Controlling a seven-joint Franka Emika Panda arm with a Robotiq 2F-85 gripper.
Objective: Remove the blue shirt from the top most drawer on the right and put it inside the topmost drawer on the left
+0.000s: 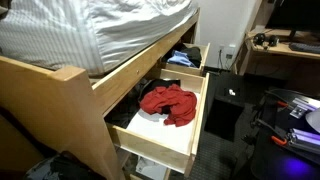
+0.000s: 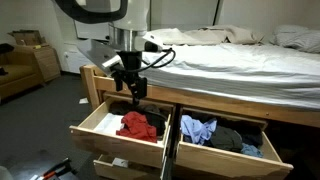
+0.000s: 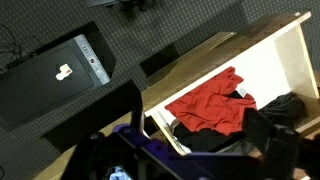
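The blue shirt (image 2: 197, 128) lies crumpled in the open top drawer (image 2: 262, 160) on the right, beside dark clothes; it also shows in an exterior view (image 1: 184, 58). The open top drawer on the left (image 2: 88, 125) holds a red shirt (image 2: 135, 124) and black cloth. My gripper (image 2: 133, 88) hangs over this left drawer, above the red shirt, open and empty. In the wrist view the red shirt (image 3: 212, 100) and black cloth lie between the gripper's fingers (image 3: 200, 125). The gripper is hidden in an exterior view that shows the red shirt (image 1: 168, 103).
A bed with a striped mattress (image 1: 90, 30) sits above the drawers. A lower drawer (image 2: 120, 160) is partly open. A black box (image 3: 60, 70) stands on the dark floor next to the drawers, also seen in an exterior view (image 1: 225, 112). A desk (image 1: 285, 50) stands behind.
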